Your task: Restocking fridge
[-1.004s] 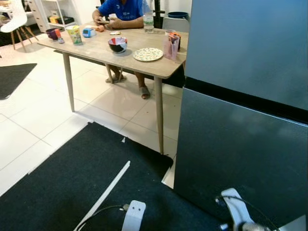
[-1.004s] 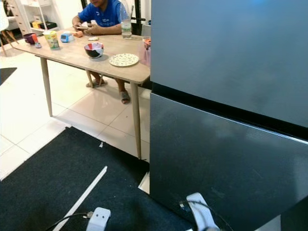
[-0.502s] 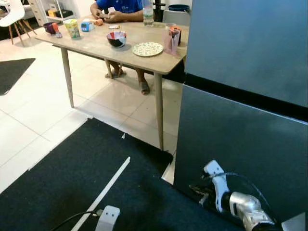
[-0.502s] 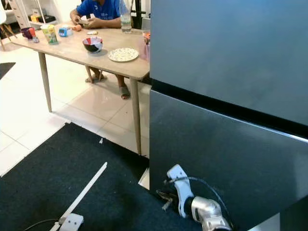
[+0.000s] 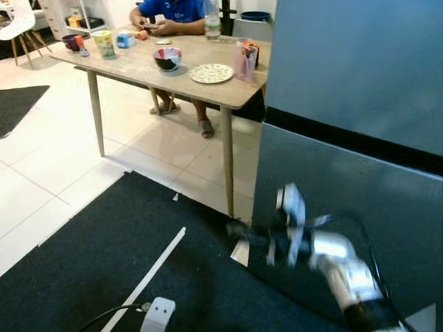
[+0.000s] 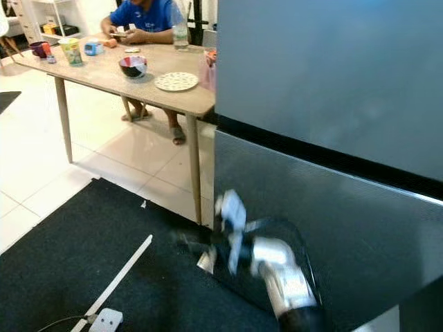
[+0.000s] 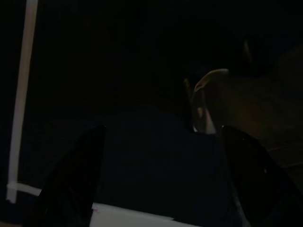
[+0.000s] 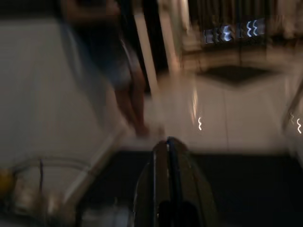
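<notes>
Steel-grey and tall, the fridge [image 5: 360, 104] fills the right side of the room from where I stand, both doors closed, a dark seam running between the upper door and the lower one [image 6: 332, 228]. Doors like these look heavy and smooth, with no handle that I can make out, so I would guess the hold has to come at the door's free edge, by the corner nearest the table, with a firm steady pull against the seal.

Next in size is the black mat [image 5: 104, 277] on the white tiles, a pale strip lying across it. Beyond it stands the wooden table [image 5: 138, 66], where a seated person in a blue shirt [image 6: 142, 14] is busy with something small. On the tabletop sit a patterned plate [image 5: 211, 73], a dark bowl [image 5: 168, 59], a pink holder [image 5: 246, 62] and a yellow-green cup [image 5: 104, 43].

Low in front of the lower door, the right gripper [image 5: 239, 232] is blurred with motion, reaching towards that corner edge; its wrist view shows the two black fingers pressed together, narrow, holding nothing. The left gripper [image 7: 156, 184] hangs over the dark mat with its fingers spread wide, empty. Its small white camera mount shows above the mat.
</notes>
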Tool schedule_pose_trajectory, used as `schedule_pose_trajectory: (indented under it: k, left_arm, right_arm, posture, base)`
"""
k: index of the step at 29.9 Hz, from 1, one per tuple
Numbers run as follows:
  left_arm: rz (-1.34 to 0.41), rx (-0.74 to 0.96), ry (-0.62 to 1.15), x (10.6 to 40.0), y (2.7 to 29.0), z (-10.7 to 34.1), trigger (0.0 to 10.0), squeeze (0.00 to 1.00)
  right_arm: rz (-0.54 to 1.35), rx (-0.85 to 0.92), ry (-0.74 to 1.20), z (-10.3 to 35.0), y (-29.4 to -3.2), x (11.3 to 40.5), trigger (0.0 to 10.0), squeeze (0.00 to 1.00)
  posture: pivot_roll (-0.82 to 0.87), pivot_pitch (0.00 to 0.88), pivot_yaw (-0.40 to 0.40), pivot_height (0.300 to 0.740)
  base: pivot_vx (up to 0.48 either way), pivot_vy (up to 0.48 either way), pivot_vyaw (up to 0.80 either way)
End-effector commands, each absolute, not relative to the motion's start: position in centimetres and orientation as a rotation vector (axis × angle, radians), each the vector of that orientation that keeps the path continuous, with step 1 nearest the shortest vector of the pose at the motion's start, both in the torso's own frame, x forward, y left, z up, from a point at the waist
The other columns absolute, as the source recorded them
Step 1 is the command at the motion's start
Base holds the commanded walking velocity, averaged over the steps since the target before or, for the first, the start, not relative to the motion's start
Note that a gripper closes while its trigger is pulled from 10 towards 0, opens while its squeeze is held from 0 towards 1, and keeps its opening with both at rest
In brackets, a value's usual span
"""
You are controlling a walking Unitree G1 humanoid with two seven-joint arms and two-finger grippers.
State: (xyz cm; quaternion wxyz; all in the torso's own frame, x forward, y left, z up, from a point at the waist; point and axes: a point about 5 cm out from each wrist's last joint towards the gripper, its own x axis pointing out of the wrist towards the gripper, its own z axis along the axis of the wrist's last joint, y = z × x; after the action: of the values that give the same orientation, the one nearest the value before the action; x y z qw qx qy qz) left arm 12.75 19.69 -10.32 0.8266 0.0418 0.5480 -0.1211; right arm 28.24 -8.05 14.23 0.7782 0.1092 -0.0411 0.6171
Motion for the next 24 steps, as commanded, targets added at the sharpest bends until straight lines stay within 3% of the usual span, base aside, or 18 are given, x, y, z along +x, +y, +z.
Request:
schedule_pose_trajectory:
  k: [1,5,13,24]
  left_arm:
    - [-0.25,0.076,1.174,12.3,19.5,-10.5,10.0,0.0]
    - [-0.236,0.074,1.179,12.2,19.6,-10.5,10.0,0.0]
    - [-0.193,0.066,1.176,12.3,20.3,-10.4,10.0,0.0]
    - [-0.172,0.081,1.189,11.7,21.4,-10.4,10.0,0.0]
  right_arm:
    - [1.321,0.279,-0.096,14.5,-8.3,28.2,10.0,0.0]
    - [1.299,0.38,-0.266,18.4,-8.1,29.0,10.0,0.0]
    - [1.264,0.807,-0.599,26.6,-7.6,29.7,10.0,0.0]
    - [1.371,1.087,-0.782,32.9,-7.2,27.9,10.0,0.0]
  posture:
    - [0.0,0.0,0.001,0.74]
    - [0.0,0.0,0.005,0.74]
    - [0.02,0.0,0.019,0.74]
    - [0.02,0.0,0.02,0.74]
  base:
    - [0.0,0.0,0.0]
    - [0.0,0.0,0.0]
    - [0.0,0.0,0.0]
    - [0.0,0.0,0.0]
